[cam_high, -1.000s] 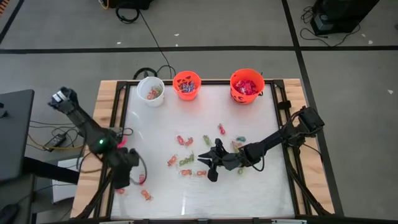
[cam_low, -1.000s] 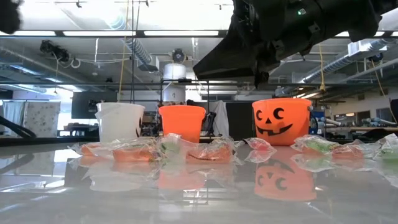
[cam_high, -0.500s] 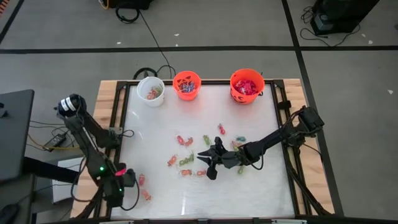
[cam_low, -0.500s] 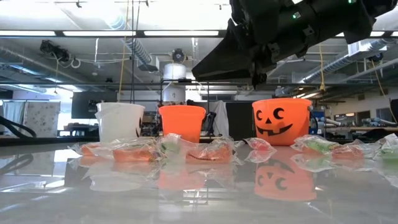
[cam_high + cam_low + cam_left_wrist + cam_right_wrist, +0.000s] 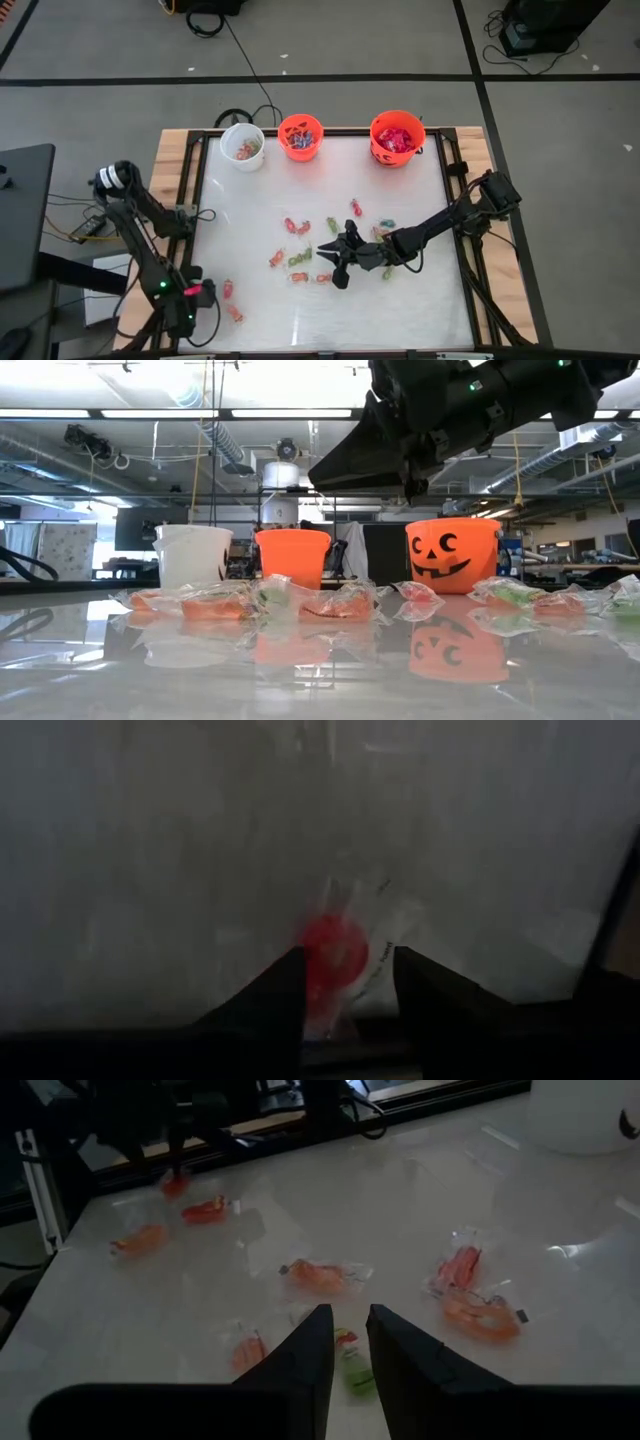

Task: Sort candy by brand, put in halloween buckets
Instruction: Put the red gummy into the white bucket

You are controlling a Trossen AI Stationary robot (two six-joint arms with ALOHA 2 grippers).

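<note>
Down at your seven o'clock corner of the counter, the left gripper has its fingers spread around a red candy. Loose candy lies mid-counter; the right gripper hovers just over it, fingers nearly together, holding nothing. Three buckets line your twelve o'clock edge.

We see a white bucket, two orange buckets and wrapped candy beneath a dark arm.
</note>
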